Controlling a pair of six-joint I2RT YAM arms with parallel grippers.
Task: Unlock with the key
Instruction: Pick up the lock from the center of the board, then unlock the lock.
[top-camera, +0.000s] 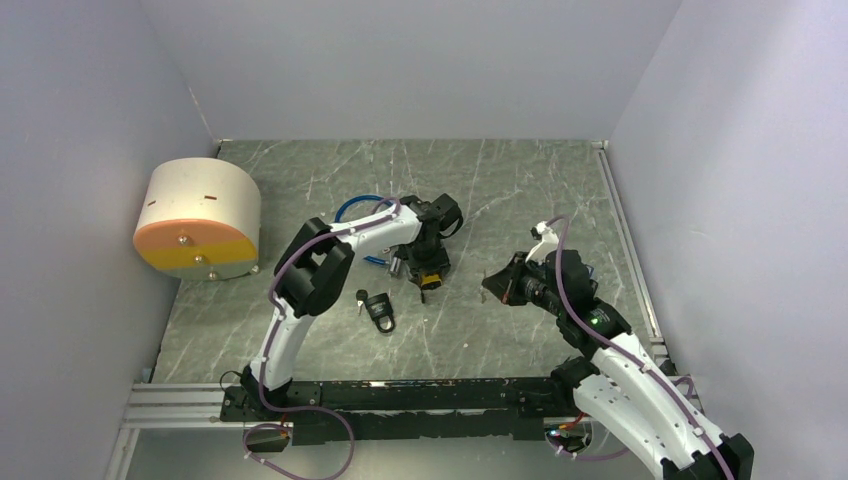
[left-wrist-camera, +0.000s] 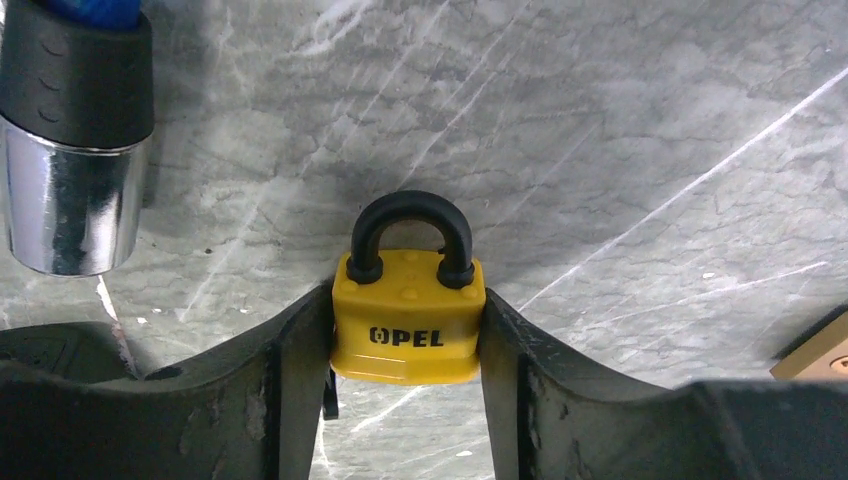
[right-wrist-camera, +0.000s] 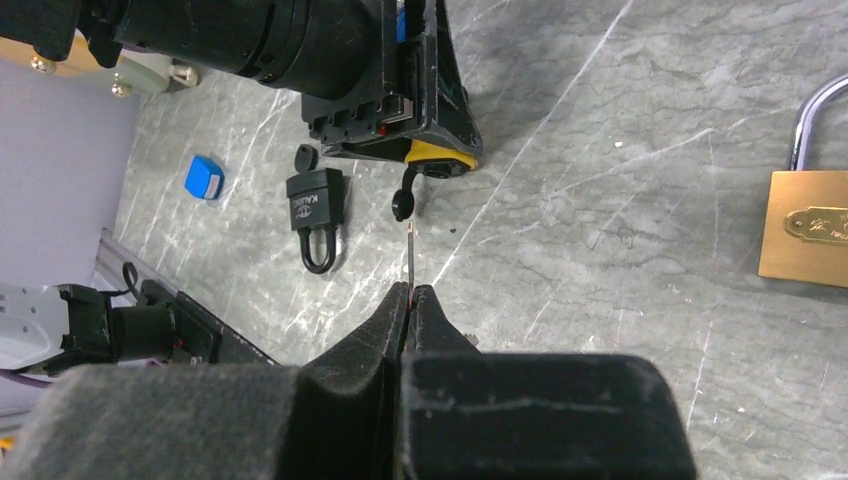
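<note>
My left gripper (top-camera: 428, 268) is closing on a yellow padlock (left-wrist-camera: 408, 325) with a black shackle. It is taking the lock's body by both sides, just above the table. In the right wrist view the padlock's yellow bottom (right-wrist-camera: 437, 154) shows under the left gripper, with a small black flap (right-wrist-camera: 403, 200) hanging from it. My right gripper (right-wrist-camera: 411, 290) is shut on a thin key (right-wrist-camera: 410, 255). The key is seen edge-on, with its blade pointing toward the yellow padlock a short way off. In the top view the right gripper (top-camera: 500, 285) is to the right of the padlock.
A black padlock (top-camera: 378, 308) lies on the table near the left arm. A brass padlock (right-wrist-camera: 810, 225) lies to the right. A blue cable lock (top-camera: 358, 206) with a chrome end (left-wrist-camera: 75, 190) lies behind the left gripper. A round cream and orange box (top-camera: 198, 220) stands at the far left.
</note>
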